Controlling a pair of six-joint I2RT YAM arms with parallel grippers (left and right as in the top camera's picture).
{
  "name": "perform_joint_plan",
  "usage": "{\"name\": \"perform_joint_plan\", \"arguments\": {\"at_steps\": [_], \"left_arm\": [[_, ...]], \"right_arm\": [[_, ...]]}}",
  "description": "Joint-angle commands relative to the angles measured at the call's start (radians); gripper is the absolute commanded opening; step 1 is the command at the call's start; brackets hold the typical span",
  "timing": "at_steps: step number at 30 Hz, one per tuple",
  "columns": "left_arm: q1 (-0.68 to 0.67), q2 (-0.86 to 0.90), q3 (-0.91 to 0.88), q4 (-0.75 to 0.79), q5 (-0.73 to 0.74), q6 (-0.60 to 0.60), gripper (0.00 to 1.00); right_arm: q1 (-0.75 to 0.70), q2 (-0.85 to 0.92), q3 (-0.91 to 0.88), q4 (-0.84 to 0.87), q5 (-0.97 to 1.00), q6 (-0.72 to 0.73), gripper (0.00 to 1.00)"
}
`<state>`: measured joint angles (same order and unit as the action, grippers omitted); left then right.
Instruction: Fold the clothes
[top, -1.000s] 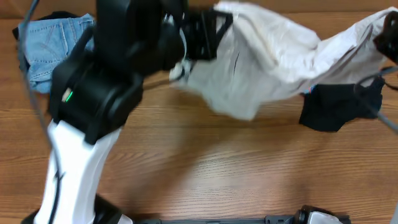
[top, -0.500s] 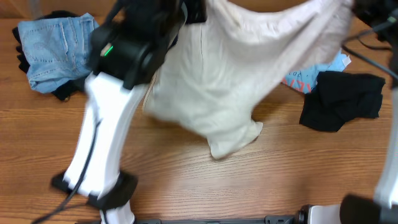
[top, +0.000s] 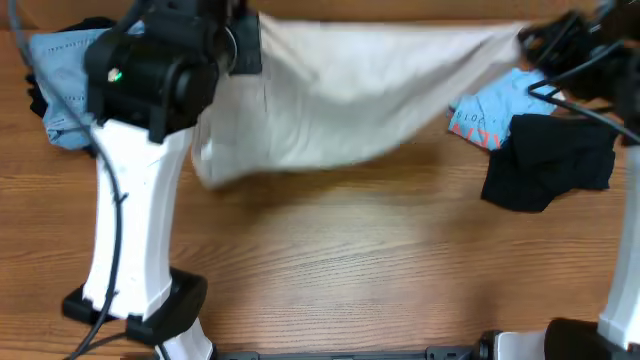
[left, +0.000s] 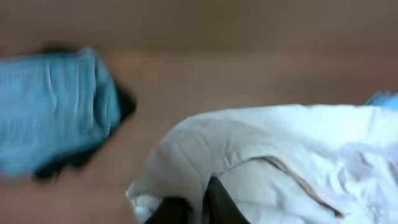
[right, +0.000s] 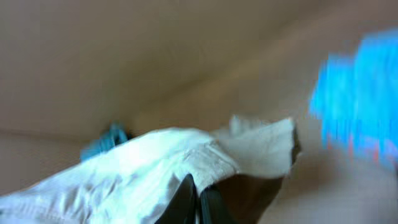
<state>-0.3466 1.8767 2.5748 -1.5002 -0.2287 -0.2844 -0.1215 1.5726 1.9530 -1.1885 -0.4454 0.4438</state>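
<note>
The cream-beige trousers (top: 350, 90) hang stretched between my two grippers above the back of the table. My left gripper (top: 245, 45) is shut on one top corner, with the cloth pinched between its fingers in the left wrist view (left: 200, 205). My right gripper (top: 530, 40) is shut on the other corner, also seen in the right wrist view (right: 198, 199). The blue denim (top: 60, 75) lies at the back left over a black piece. A light-blue printed tee (top: 495, 110) and a black garment (top: 550, 160) lie at the right.
The wooden table (top: 350, 270) spreads in front of the trousers. The left arm's white link and base (top: 130, 250) stand at the front left. The right arm's base (top: 610, 330) is at the front right corner. Cables (top: 590, 100) run over the right-hand garments.
Both grippers have moved left and down, and the bunched, drooping trousers are now stretched wide and flat. The hanging leg has lifted off the table's middle. The tee is uncovered.
</note>
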Motion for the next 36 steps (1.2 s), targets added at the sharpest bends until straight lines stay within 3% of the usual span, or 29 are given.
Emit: {"name": "perform_joint_plan", "arguments": {"at_steps": [1,5,7,12,16,27,33,36], "left_arm": [[0.005,0.097,-0.005,-0.158,-0.034,-0.114,0.12],[0.013,0.124,-0.048,-0.190,0.156,-0.109,0.04],[0.012,0.124,-0.055,-0.190,0.182,-0.105,0.04],[-0.010,0.050,-0.055,-0.190,0.169,-0.121,0.04],[-0.043,-0.102,-0.055,-0.190,0.174,-0.124,0.04],[-0.306,-0.312,-0.055,-0.189,0.119,-0.217,0.04],[-0.315,-0.382,-0.055,-0.189,0.020,-0.241,0.04],[-0.315,-0.414,-0.055,-0.189,0.055,-0.255,0.04]], "right_arm": [[0.063,0.017,-0.098,-0.060,0.037,-0.047,0.04],[0.079,0.017,-0.155,-0.149,0.197,-0.047,0.04],[0.079,0.016,-0.155,-0.169,0.243,-0.047,0.04],[0.079,-0.019,-0.155,-0.169,0.282,0.002,0.04],[0.079,-0.144,-0.155,-0.163,0.352,0.002,0.04],[0.079,-0.406,-0.151,-0.219,0.386,-0.001,0.04],[0.079,-0.486,-0.111,-0.152,0.412,0.003,0.04],[0.079,-0.485,-0.111,-0.171,0.427,0.003,0.04]]}}
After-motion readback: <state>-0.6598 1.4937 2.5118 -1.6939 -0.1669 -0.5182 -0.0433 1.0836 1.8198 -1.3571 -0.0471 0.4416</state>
